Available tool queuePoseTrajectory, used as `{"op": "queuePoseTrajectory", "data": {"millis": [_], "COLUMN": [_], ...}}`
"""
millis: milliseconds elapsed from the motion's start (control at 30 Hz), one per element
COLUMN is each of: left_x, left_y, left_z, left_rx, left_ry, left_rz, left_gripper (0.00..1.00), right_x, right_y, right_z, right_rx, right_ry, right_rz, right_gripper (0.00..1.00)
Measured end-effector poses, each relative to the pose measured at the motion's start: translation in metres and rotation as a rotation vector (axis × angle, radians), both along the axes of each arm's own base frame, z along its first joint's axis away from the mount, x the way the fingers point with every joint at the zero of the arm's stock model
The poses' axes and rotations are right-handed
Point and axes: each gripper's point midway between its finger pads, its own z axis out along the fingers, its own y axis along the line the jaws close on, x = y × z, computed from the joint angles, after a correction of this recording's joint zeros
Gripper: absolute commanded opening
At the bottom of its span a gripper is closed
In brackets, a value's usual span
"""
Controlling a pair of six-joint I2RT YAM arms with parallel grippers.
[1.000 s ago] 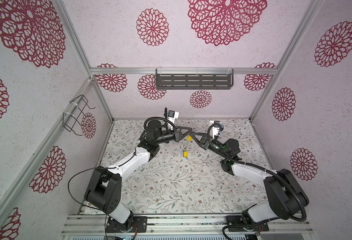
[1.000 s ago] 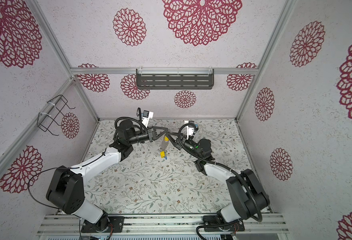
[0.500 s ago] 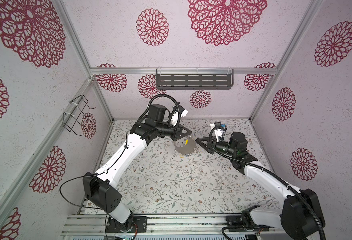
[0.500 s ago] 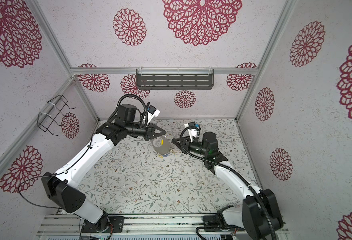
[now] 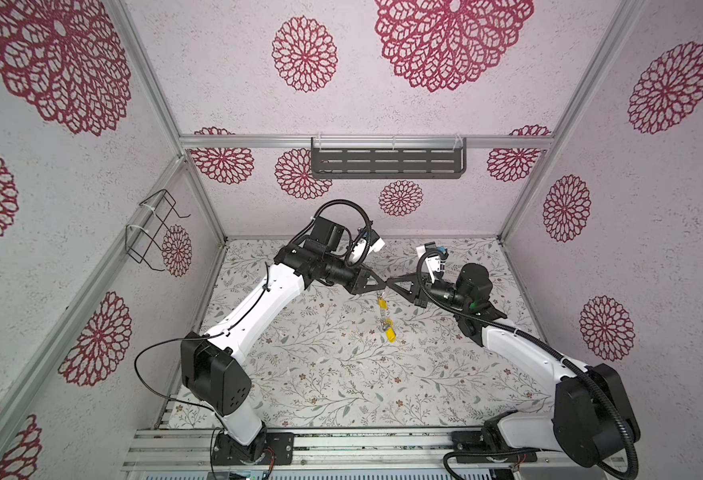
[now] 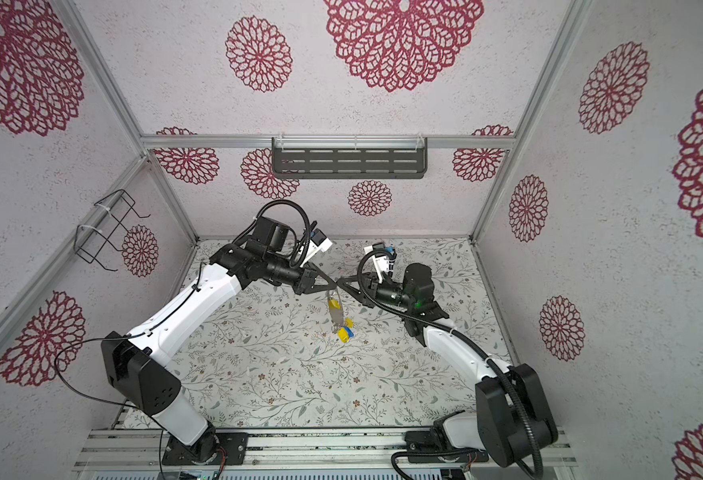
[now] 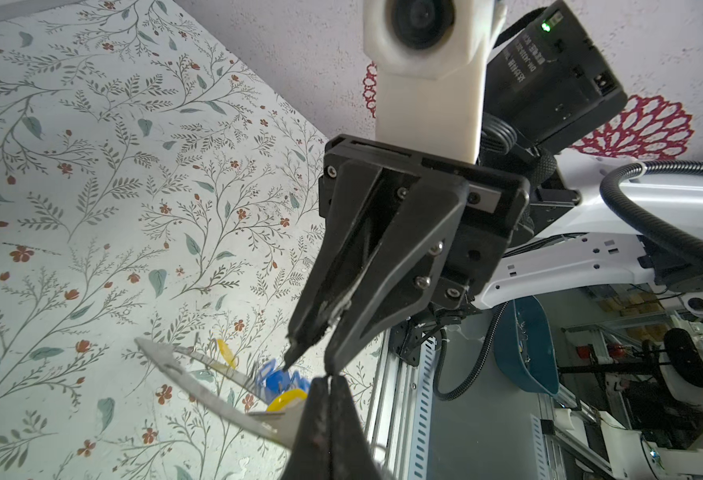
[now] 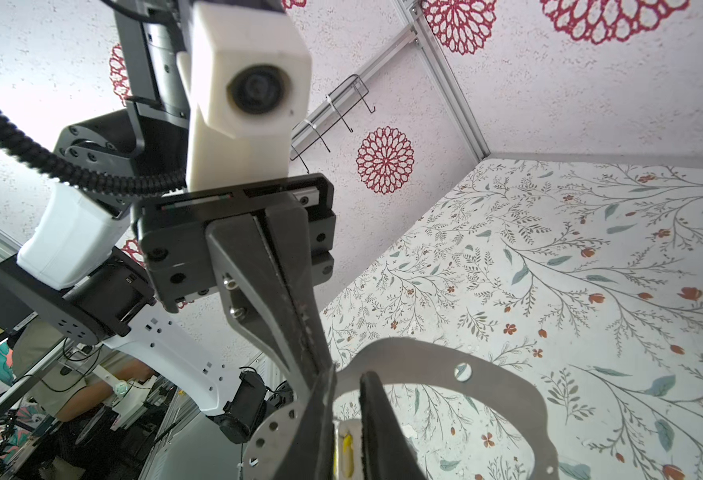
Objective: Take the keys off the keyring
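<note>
The keyring (image 8: 487, 382) is a flat grey plate shaped like a horseshoe. It hangs in the air, up off the table (image 5: 320, 374). The left gripper (image 7: 328, 380) is shut tight on the plate's rim and holds it up, so the plate hangs down below that gripper's tips. The keys (image 6: 343, 333) dangle at the low end of the plate, well under both grippers. Some are yellow and one is blue. They do not touch the table. The right gripper (image 8: 349, 374) comes from the other side, and its tips are just beside the left gripper's tips. Its two fingers (image 8: 378, 415) stand a little bit apart. A yellow key (image 8: 343, 444) with a white label hangs below them and only shows through the gap.
</note>
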Motion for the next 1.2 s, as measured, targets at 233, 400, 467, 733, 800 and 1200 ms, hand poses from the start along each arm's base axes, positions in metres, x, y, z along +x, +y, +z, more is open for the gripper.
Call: {"op": "queuePoseTrajectory", "data": {"millis": [233,400,467,733,800,1200], "left_x": [-0.001,-0.001,-0.001,-0.002,-0.002,0.002], "left_y": [0.000,0.001,0.001,0.000,0.000,0.003], "left_z": [0.003,0.002,0.002,0.002,0.002,0.002], "left_rx": [0.000,0.003,0.004,0.003,0.003,0.005], "left_ry": [0.001,0.006,0.006,0.006,0.007,-0.003], "left_rz": [-0.001,0.000,0.000,-0.003,-0.002,0.011], "left_gripper": [0.00,0.00,0.00,0.00,0.00,0.07], "right_x": [-0.007,-0.014,-0.017,-0.025,-0.024,-0.018], "right_y": [0.002,0.005,0.006,0.013,0.014,0.018], "right_z": [-0.004,-0.010,-0.010,-0.008,-0.010,-0.012], "right_rx": [0.017,0.029,0.034,0.044,0.044,0.070], "right_ry": [0.018,0.039,0.041,0.044,0.050,0.082], "right_rz": [0.025,0.047,0.057,0.091,0.092,0.103], "right_gripper": [0.16,0.17,0.18,0.17,0.13,0.00]}}
